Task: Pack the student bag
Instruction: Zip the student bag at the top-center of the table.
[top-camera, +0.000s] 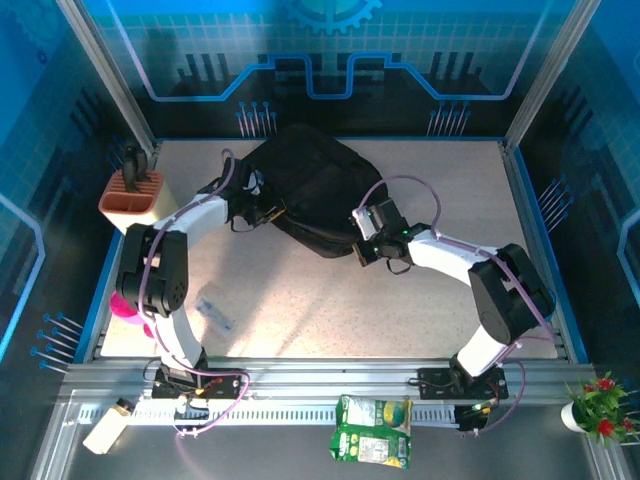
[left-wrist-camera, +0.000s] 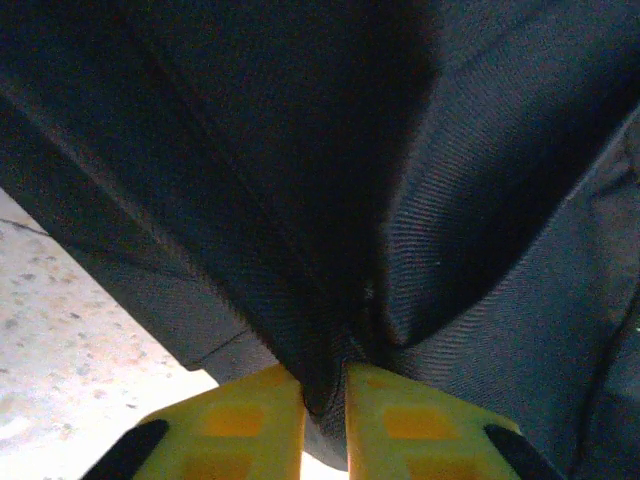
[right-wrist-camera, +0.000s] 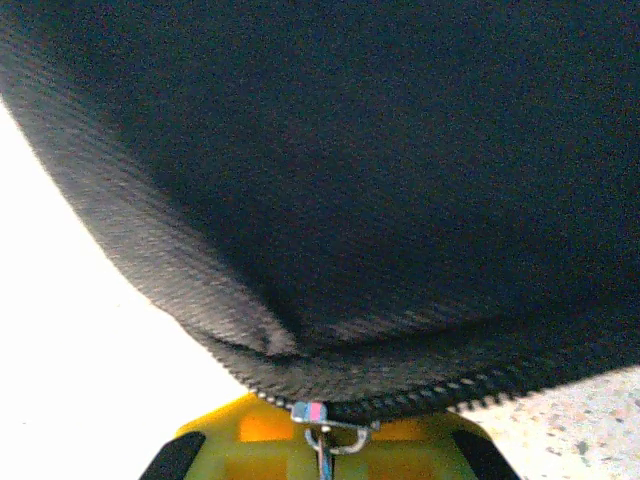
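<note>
The student bag (top-camera: 305, 190), a large black soft backpack, lies at the back middle of the table. My left gripper (top-camera: 262, 213) is at the bag's left edge. In the left wrist view its yellow fingers (left-wrist-camera: 240, 425) are slightly apart around a fold of the black fabric (left-wrist-camera: 330, 300), so the left gripper (left-wrist-camera: 325, 390) is not shut on the bag. My right gripper (top-camera: 362, 247) is at the bag's near right edge. There the right gripper (right-wrist-camera: 322, 450) is shut on the metal zipper pull (right-wrist-camera: 318, 414), with the zipper teeth (right-wrist-camera: 480, 395) running off to the right.
An orange-brown holder (top-camera: 131, 195) with dark items stands at the left edge. A pink object (top-camera: 124, 305) sits behind the left arm, and a small clear item (top-camera: 215, 310) lies on the table. A green packet (top-camera: 372, 430) and a white bottle (top-camera: 108, 425) rest by the front rail.
</note>
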